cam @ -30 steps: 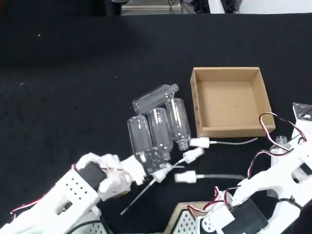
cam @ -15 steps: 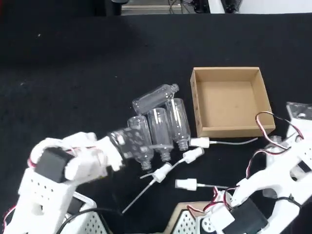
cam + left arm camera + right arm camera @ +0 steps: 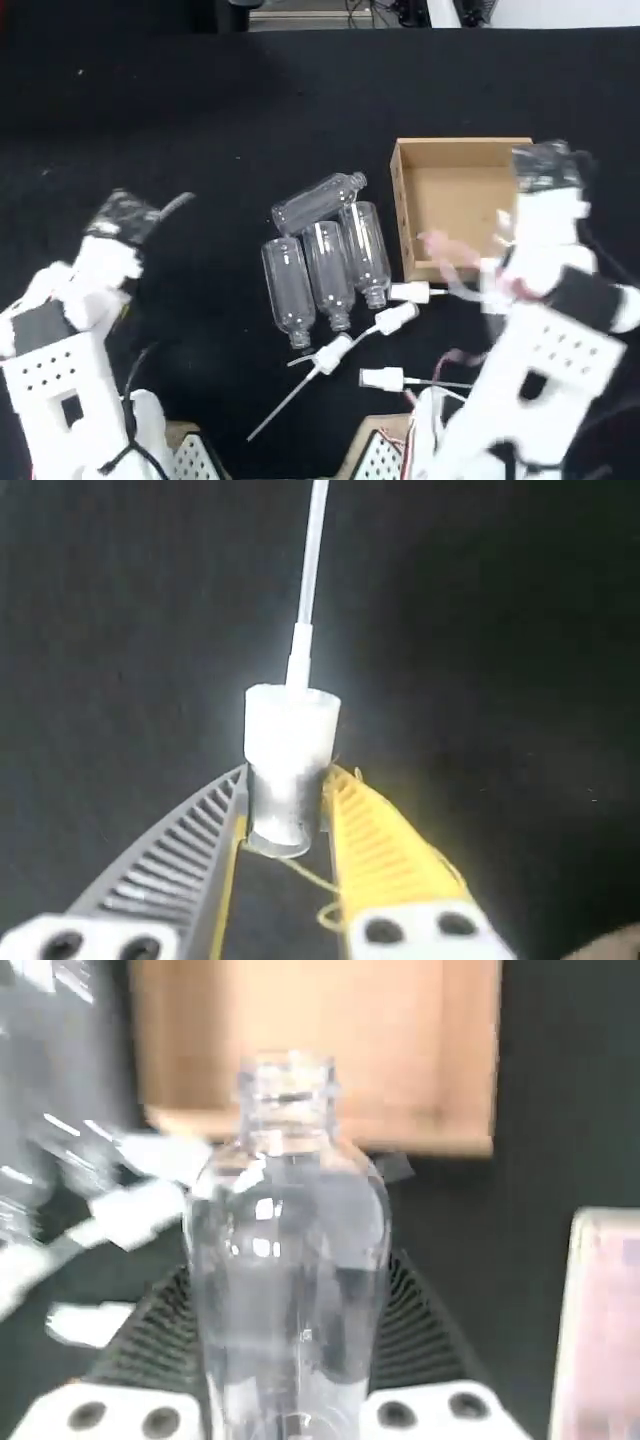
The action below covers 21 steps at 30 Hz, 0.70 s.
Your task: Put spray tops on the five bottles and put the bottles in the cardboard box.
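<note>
My left gripper (image 3: 285,780) is shut on a white spray top (image 3: 290,750), whose thin tube (image 3: 312,560) points away over the black table. In the high view this gripper (image 3: 135,218) is raised at the far left. My right gripper (image 3: 290,1270) is shut on a clear bottle (image 3: 290,1220) with an open neck, facing the cardboard box (image 3: 400,1050). My right arm (image 3: 545,215) stands high over the box's (image 3: 465,148) near right side. Several capless bottles (image 3: 327,268) lie side by side left of the box, one (image 3: 318,203) slanted behind them.
Several loose spray tops with tubes lie in front of the bottles, among them one (image 3: 410,292) by the box's near wall and another (image 3: 382,378) near the front edge. The arm bases stand at the front. Bare black table stretches behind and to the left.
My left arm has lifted off the bottles and spray tops and swung far left with a spray top. My right arm has risen and swung toward the box with its bottle.
</note>
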### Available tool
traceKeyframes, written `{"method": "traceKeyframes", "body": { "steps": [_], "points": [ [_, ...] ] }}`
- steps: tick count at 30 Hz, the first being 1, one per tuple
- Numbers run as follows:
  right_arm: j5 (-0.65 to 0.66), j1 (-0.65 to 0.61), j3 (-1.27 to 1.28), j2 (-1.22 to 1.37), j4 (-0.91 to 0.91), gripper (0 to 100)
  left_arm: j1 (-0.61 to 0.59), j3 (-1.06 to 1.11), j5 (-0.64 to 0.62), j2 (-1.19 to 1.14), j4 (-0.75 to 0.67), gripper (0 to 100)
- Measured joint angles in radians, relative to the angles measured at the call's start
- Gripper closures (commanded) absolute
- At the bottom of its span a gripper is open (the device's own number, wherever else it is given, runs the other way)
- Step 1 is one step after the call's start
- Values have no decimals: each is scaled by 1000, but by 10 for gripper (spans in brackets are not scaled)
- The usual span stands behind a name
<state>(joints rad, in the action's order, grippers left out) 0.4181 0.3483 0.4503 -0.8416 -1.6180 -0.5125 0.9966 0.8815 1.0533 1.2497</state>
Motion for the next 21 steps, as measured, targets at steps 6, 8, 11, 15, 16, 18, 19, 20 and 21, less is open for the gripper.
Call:
{"method": "traceKeyframes", "body": {
  "steps": [6, 8, 11, 15, 16, 18, 19, 20, 21],
  "points": [
    [-238, -543, -21, -29, 114, 987, -190, 173, -69, 0, -172, 971],
    [-275, -701, -3, -12, 204, 987, -222, 198, -72, 0, -207, 971],
    [-318, -864, 78, 26, 333, 987, -250, 216, -75, 0, -250, 971],
    [-339, -967, 230, 37, 502, 987, -261, 218, -75, 0, -298, 968],
    [-339, -976, 267, 37, 540, 987, -261, 218, -75, 0, -302, 967],
    [-339, -991, 338, 37, 609, 987, -261, 218, -75, 0, -305, 967],
    [-339, -997, 367, 37, 638, 987, -261, 218, -74, -6, -305, 967],
    [-339, -999, 390, 37, 667, 987, -261, 218, -72, -17, -305, 967],
    [-339, -1000, 410, 37, 689, 987, -261, 218, -58, -34, -307, 966]
  ]
}}
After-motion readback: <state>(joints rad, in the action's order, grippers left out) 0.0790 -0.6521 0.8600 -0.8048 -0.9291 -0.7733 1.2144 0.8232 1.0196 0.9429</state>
